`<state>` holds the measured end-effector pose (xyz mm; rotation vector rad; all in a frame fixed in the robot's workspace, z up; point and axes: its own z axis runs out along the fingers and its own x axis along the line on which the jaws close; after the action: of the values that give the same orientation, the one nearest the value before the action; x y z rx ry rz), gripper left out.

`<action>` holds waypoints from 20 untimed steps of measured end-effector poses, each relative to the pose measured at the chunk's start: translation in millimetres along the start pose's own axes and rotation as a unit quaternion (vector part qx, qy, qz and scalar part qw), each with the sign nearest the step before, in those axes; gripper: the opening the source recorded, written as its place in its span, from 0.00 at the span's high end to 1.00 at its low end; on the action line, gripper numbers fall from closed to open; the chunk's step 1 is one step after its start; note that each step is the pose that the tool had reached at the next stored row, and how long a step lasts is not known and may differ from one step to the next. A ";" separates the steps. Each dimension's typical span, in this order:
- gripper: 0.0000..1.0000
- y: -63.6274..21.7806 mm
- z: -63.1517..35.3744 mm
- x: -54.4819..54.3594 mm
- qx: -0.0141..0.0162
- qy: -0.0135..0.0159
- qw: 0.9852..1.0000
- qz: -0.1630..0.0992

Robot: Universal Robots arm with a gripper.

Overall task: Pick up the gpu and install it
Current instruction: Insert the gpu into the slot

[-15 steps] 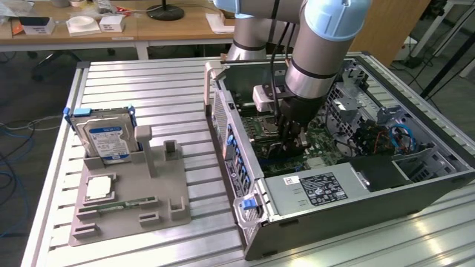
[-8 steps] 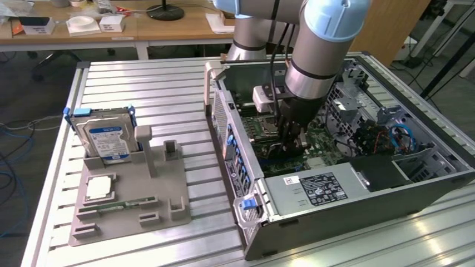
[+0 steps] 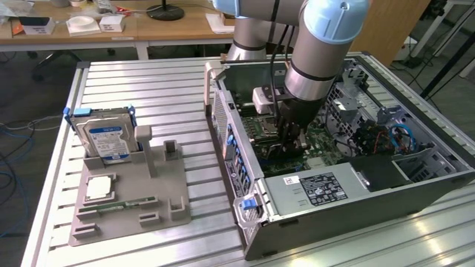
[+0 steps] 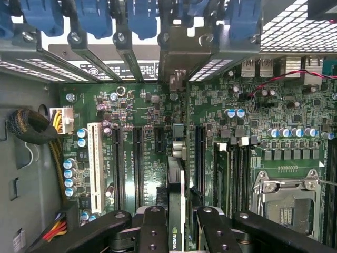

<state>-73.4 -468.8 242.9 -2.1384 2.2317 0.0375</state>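
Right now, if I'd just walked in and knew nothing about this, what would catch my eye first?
Probably the big robot arm reaching down into an open computer case lying on its side on the slatted metal table. Its gripper is clamped on a thin graphics card, held edge-on just over the green circuit board. On the exterior view's left, a grey parts stand props up a silver hard drive.

Computer case (image 3: 415, 183): bare grey sheet metal, perforated in places. Motherboard (image 4: 142, 105): matt green circuit board. Slot clips (image 4: 95, 16): smooth blue plastic. Gripper (image 4: 176, 224): matt black fingers. Gpu (image 4: 176, 211): dark, slightly glossy face (metal bracket end). Table (image 3: 148, 89): ribbed brushed aluminium. Parts holder (image 3: 141, 222): matt grey plastic. Hard drive (image 3: 108, 136): silver metal, paper label.
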 end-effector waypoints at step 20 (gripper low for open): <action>0.67 0.1 1.1 0.0 0.000 0.000 1.000 0.000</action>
<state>-73.5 -468.7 241.8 -2.1379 2.2318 0.0377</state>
